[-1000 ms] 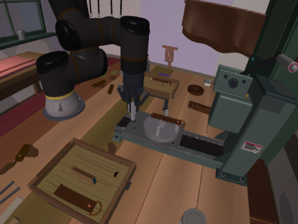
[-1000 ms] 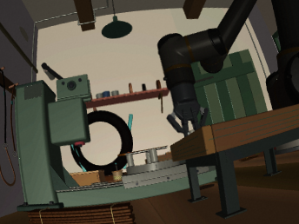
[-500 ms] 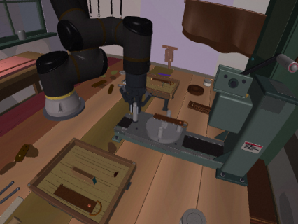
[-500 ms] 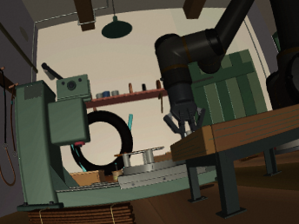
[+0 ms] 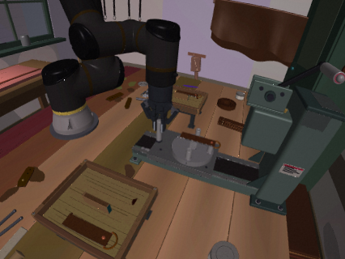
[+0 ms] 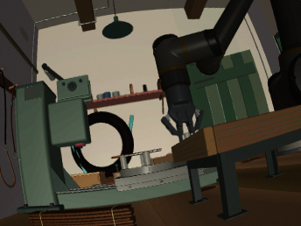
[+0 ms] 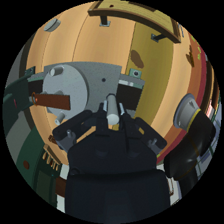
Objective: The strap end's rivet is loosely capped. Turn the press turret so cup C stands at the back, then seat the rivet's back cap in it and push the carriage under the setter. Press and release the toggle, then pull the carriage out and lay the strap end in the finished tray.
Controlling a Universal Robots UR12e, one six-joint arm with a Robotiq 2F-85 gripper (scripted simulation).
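The carriage's upright grey handle post (image 7: 111, 108) stands clamped between the fingers of my gripper (image 5: 158, 128), at the outer end of the grey carriage (image 5: 178, 151) on the press rail. The round turret (image 5: 191, 149) sits on the carriage with its cups standing up, and the brown strap end (image 5: 199, 139) lies across its back, the ring end pointing toward the green press (image 5: 291, 133). The toggle lever (image 5: 333, 73) sticks out at the press's top right. The finished tray (image 5: 95, 204) lies on the bench in front, holding two leather pieces.
The raised wooden tray on metal legs (image 5: 189, 99) stands just behind my gripper. My arm's base (image 5: 73, 117) sits to the left. Small leather scraps and tools are scattered on the bench.
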